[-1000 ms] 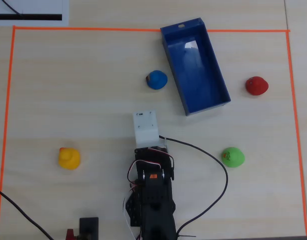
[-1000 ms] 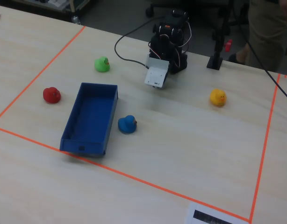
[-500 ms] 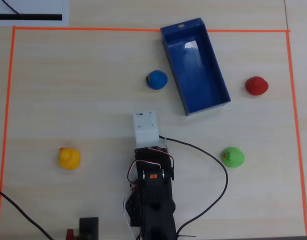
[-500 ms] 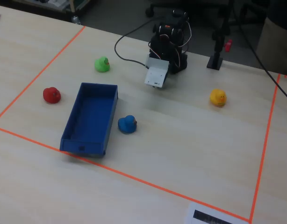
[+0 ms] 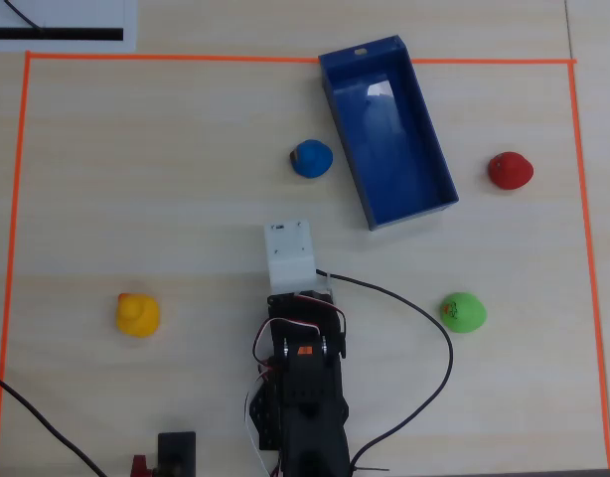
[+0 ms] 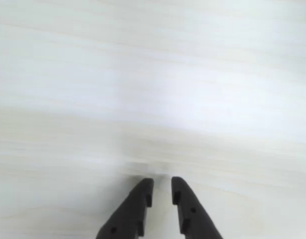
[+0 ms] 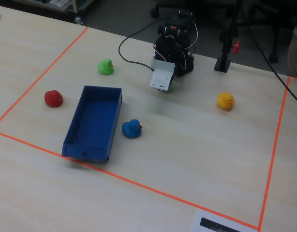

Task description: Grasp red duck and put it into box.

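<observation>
red duck (image 5: 510,171) sits alone on the surface (image 5: 136,179), on the right in the overhead view, just past the long side of the box (image 5: 444,189), not touching it. looks small, rounded, glossy: likely light, hard plastic, a bit slippery, so pinch across the body's widest part, low, not the head. box is empty, dark blue, low walls, open top. blue duck (image 5: 311,158) sits just beside the box's other long side; green duck (image 5: 462,312) nearer the arm, yellow duck (image 5: 137,315) well apart on the left. end effector (image 6: 162,189) hangs over bare wood near the arm's base, holding nothing, fingertips nearly together with a thin gap. surface is pale wood grain, orange tape line (image 5: 17,199) marks the work area, black cable (image 5: 424,318) loops by the arm. fixed view shows chair legs and dark floor behind.
</observation>
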`<action>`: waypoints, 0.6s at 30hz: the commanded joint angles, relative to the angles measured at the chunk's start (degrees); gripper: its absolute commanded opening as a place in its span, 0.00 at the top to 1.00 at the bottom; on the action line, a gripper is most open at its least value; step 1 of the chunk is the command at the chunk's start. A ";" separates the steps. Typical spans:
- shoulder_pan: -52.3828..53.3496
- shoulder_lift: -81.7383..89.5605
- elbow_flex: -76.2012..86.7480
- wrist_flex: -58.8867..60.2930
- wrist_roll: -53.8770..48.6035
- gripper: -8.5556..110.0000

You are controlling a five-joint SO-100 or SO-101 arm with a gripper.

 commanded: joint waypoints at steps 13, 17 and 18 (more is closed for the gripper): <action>-0.26 -0.09 -0.18 0.88 0.35 0.86; -0.44 -0.09 -0.18 0.88 0.00 0.87; -0.62 -0.09 -0.18 0.79 -0.53 0.91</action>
